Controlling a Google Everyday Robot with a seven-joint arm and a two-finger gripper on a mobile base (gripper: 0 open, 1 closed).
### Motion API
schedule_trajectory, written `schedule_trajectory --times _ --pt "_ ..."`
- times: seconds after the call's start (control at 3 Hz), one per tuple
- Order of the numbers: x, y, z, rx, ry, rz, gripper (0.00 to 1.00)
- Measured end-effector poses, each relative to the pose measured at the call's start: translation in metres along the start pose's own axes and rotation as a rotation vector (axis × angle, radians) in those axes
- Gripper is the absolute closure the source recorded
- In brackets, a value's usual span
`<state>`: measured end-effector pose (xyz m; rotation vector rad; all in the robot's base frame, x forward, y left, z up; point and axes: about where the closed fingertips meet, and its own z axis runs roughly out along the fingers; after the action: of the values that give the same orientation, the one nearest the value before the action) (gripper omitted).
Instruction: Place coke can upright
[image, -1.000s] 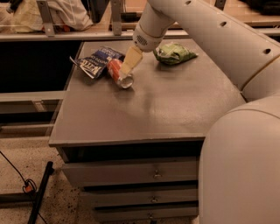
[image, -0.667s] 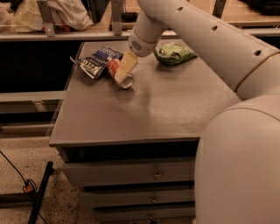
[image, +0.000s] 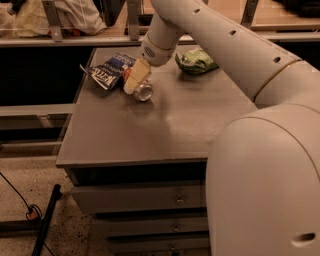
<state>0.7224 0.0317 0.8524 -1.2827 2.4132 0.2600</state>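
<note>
Angling my gripper (image: 136, 79) down at the coke can (image: 144, 92), upper-left of centre | can on its side, needing righting | jaw closure unclear from here

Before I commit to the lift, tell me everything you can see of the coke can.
The coke can lies on its side on the grey table, not upright, with its shiny silver end turned toward the camera. Its body is mostly hidden by the gripper, which sits over the can's upper left. The dark blue chip bag lies close behind it; whether the two touch cannot be told.
</note>
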Motion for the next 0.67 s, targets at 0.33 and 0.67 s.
schedule_trajectory --times 0.33,0.67 --pt "-0.0074 0.0007 0.0055 -0.002 0.013 0.035 0.00" --pt "-0.0135 0.0031 0.0090 0.018 0.020 0.074 0.00"
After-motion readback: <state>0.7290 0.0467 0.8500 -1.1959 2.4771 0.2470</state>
